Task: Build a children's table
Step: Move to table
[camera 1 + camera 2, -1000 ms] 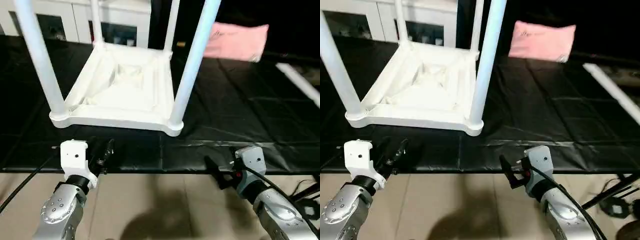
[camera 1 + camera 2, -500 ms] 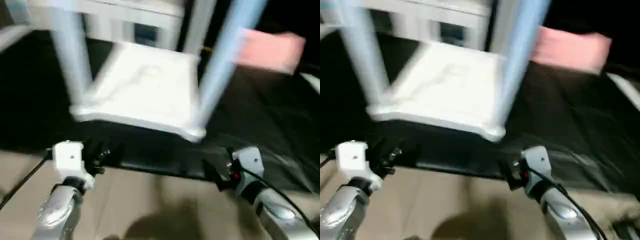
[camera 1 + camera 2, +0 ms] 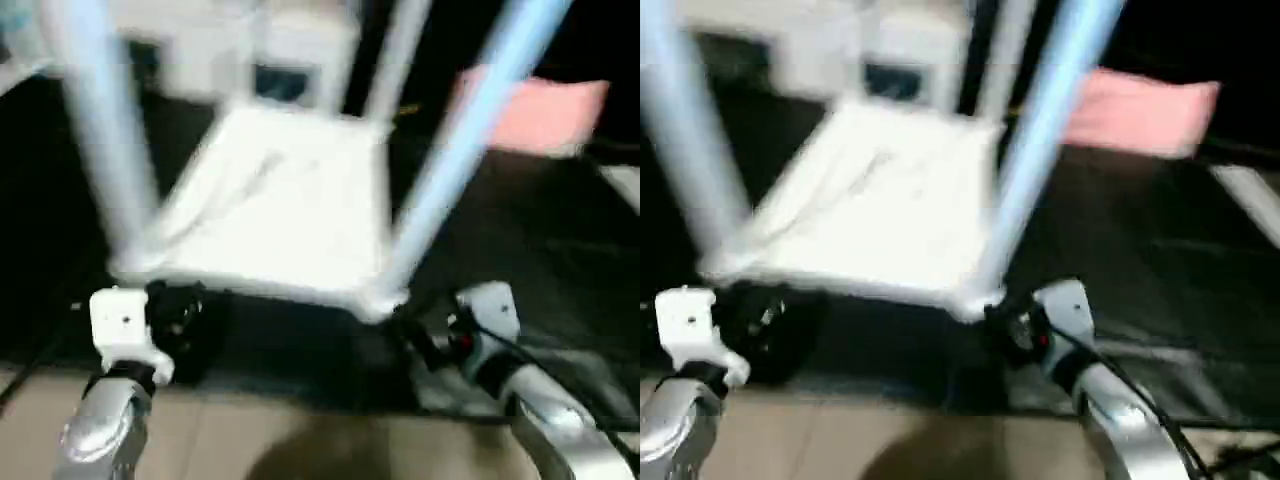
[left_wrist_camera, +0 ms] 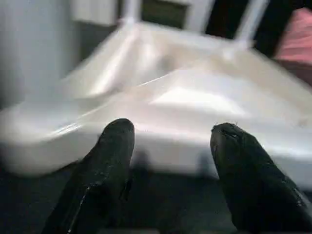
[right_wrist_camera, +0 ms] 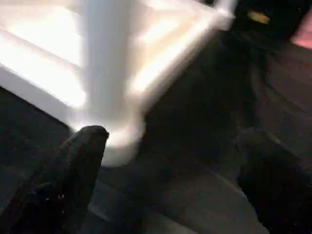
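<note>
Left gripper (image 4: pixel 168 141), fingers spread and empty, sits just before the near edge of the upturned tabletop (image 3: pixel 290 210), likely lining up to grip it. Right gripper (image 5: pixel 170 156), also spread wide and empty, faces the near right leg (image 3: pixel 455 160) at its socket. Both are closer to the tabletop than a second ago.

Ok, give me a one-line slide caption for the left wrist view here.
Open left gripper faces the near rim of the upside-down tabletop, black fingers spread just short of its edge, one leg rising at the corner.
</note>
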You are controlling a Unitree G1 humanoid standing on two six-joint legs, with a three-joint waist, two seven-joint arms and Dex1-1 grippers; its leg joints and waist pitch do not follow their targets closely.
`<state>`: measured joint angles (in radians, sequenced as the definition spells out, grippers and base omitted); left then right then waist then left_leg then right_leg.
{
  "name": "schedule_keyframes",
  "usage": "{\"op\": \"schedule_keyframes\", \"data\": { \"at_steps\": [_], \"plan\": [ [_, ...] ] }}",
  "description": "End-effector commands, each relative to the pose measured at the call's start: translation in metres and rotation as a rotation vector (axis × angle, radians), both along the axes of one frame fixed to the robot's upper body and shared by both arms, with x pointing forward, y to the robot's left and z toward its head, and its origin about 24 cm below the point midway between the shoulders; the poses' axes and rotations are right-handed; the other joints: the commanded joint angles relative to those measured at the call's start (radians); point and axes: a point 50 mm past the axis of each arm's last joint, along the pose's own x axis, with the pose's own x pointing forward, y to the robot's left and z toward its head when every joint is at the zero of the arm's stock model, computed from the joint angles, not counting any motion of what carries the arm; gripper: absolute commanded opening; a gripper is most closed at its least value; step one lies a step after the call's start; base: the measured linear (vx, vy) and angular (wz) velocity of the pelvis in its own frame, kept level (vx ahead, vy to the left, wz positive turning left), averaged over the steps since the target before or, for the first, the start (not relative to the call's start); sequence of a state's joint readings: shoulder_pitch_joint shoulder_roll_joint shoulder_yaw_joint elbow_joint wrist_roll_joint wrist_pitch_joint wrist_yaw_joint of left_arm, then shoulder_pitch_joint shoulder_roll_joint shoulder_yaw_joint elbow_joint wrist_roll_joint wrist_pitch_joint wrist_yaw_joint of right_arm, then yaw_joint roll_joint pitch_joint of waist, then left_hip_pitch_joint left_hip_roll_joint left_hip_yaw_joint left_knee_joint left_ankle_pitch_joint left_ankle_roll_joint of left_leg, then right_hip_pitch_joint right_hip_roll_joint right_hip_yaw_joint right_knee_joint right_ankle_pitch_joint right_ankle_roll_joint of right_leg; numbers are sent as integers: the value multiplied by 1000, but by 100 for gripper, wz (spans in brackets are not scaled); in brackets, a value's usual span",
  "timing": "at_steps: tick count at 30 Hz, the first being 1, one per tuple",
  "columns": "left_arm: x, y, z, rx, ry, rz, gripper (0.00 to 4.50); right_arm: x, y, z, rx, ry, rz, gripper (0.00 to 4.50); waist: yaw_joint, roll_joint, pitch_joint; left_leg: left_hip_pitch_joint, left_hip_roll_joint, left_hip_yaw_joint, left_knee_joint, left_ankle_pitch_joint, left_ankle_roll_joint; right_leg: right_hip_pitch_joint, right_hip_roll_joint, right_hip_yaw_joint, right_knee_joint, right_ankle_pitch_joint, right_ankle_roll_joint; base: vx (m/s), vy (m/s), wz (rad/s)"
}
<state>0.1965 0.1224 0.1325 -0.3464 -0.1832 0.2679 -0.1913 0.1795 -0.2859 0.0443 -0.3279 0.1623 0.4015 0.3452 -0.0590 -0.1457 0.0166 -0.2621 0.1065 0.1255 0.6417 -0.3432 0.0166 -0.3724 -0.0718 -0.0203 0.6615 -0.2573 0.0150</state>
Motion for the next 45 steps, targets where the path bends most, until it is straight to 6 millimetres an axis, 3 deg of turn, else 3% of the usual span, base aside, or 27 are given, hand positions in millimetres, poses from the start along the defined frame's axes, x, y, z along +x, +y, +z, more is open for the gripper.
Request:
{"op": "schedule_keyframes", "data": {
  "at_steps": [1,2,3,4,5,6,7,8,9,10,11,12,13,15,19,22,25,28,32,34,36,37,40,41,43,44,45],
  "plan": [
    [-1,-5,1,-7,-4,-19,285,2,-3,2,-7,-7,-14,450,50,-1,-28,-90,-10,-7,80,-61,157,142,-165,188,-197,-502,-58,118,-64,3],
    [-1,-5,1,-10,-6,-21,285,2,-3,1,-6,-7,-14,450,56,11,-17,-116,6,-34,108,-25,107,158,-195,192,-196,-543,-120,125,-35,-3],
    [-2,-5,1,-18,-13,-24,285,2,-3,1,-5,-8,-14,450,60,19,-5,-145,20,-53,104,99,10,155,-163,152,-175,-332,-240,121,-13,-7],
    [-2,-5,1,-16,-11,-23,285,2,-3,1,-5,-9,-14,450,60,26,-5,-144,34,-55,83,156,-5,143,-157,133,-169,-214,-282,121,-13,-7],
    [-2,-5,1,-16,-11,-23,285,2,-3,1,-5,-9,-14,450,59,45,-2,-125,59,-47,-15,284,-14,102,-97,59,-145,-64,-302,106,11,-4],
    [-2,-5,1,-17,-9,-23,285,2,-3,1,-5,-9,-14,450,60,91,-6,-98,90,-48,-100,373,10,86,-33,6,-113,67,-241,130,75,-3],
    [-2,-5,1,-18,-9,-25,285,2,-3,2,-4,-9,-14,450,41,112,-10,-90,122,-77,-98,365,32,60,3,-6,-60,128,-201,130,75,-3],
    [-2,-5,1,-19,-9,-25,285,2,-3,2,-4,-9,-13,450,35,100,-25,-45,170,-109,-73,525,104,30,-26,12,-36,246,-160,147,88,3],
    [-2,-5,1,-20,-9,-25,285,2,-3,1,-4,-9,-13,450,36,100,-36,-49,155,-107,-60,624,130,40,-40,19,-43,319,-154,83,40,3],
    [-2,-5,1,-20,-8,-26,285,2,-3,1,-4,-9,-13,450,44,98,-33,-66,125,-80,-57,662,125,51,-52,25,-63,381,-156,83,40,3],
    [-2,-5,1,-21,-8,-27,285,2,-3,1,-5,-9,-12,450,45,91,-23,-84,115,-65,-75,531,87,69,-58,24,-79,358,-171,0,0,0],
    [-2,-6,1,-22,-8,-27,285,2,-3,1,-5,-9,-11,450,46,85,-21,-88,116,-60,-82,434,67,75,-60,24,-84,326,-179,0,0,0],
    [-2,-6,1,-22,-7,-27,285,2,-3,1,-5,-9,-11,450,46,78,-14,-97,119,-53,-99,219,27,82,-69,29,-95,231,-189,0,0,0],
    [-2,-5,1,-22,-7,-28,285,2,-2,1,-6,-10,-10,450,44,75,-1,-92,124,-48,-125,-124,-50,77,-71,29,-117,-55,-198,-65,3,-9],
    [-2,-5,0,-24,-5,-26,285,3,-3,1,-8,-11,-7,450,36,70,15,-84,123,-36,-129,-321,-126,43,-78,37,-152,-416,-136,-72,-12,-7],
    [-2,-4,0,-22,-1,-26,285,4,-6,3,-19,-17,12,450,36,69,13,-85,124,-39,-130,-320,-131,40,-77,38,-152,-416,-116,-20,-3,-2],
    [-6,-2,1,-51,-12,-92,302,6,-11,7,-30,-25,55,450,38,73,9,-88,126,-36,-131,-272,-116,41,-75,40,-143,-312,-128,0,0,0],
    [-10,0,3,-69,-12,-160,320,5,-14,11,-24,-30,112,450,43,74,2,-93,128,-31,-129,-186,-85,50,-71,39,-129,-165,-150,0,0,0],
    [-17,13,6,-43,9,-274,357,2,-17,22,4,-37,233,450,50,81,-14,-92,129,-24,-113,22,-10,64,-70,34,-103,161,-192,46,-2,-1],
    [-20,18,7,-27,37,-328,372,0,-13,25,31,-19,311,450,55,87,-13,-95,129,-21,-112,83,18,66,-70,31,-96,243,-212,0,0,0],
    [-23,21,7,-19,60,-369,393,-1,-9,25,48,-4,367,450,58,86,-10,-91,130,-17,-113,35,19,63,-69,31,-101,190,-216,0,0,0],
    [-26,23,6,-12,89,-409,393,-4,-3,27,71,13,430,450,64,95,-3,-91,133,-18,-120,-18,9,61,-71,31,-102,115,-220,0,0,0],
    [-35,28,6,2,153,-484,415,-10,8,27,128,62,558,450,69,86,2,-89,133,-13,-124,-97,-13,56,-73,34,-113,-43,-221,0,0,0],
    [-35,29,6,2,154,-485,415,-10,8,27,129,63,560,450,69,86,2,-89,133,-13,-124,-97,-13,56,-73,34,-113,-43,-221,0,0,0],
    [-39,32,7,9,173,-501,441,-13,12,27,151,84,604,450,72,94,7,-87,135,-11,-128,-125,-34,47,-71,38,-117,-115,-210,0,0,0],
    [-41,35,8,16,178,-498,441,-13,14,27,163,93,623,450,70,73,6,-89,136,-10,-127,-124,-33,49,-71,37,-119,-123,-209,0,0,0],
    [-43,41,11,25,175,-480,447,-12,16,27,167,94,640,450,76,87,6,-87,135,-10,-127,-122,-40,46,-74,38,-117,-131,-212,0,0,0]
  ]
}}
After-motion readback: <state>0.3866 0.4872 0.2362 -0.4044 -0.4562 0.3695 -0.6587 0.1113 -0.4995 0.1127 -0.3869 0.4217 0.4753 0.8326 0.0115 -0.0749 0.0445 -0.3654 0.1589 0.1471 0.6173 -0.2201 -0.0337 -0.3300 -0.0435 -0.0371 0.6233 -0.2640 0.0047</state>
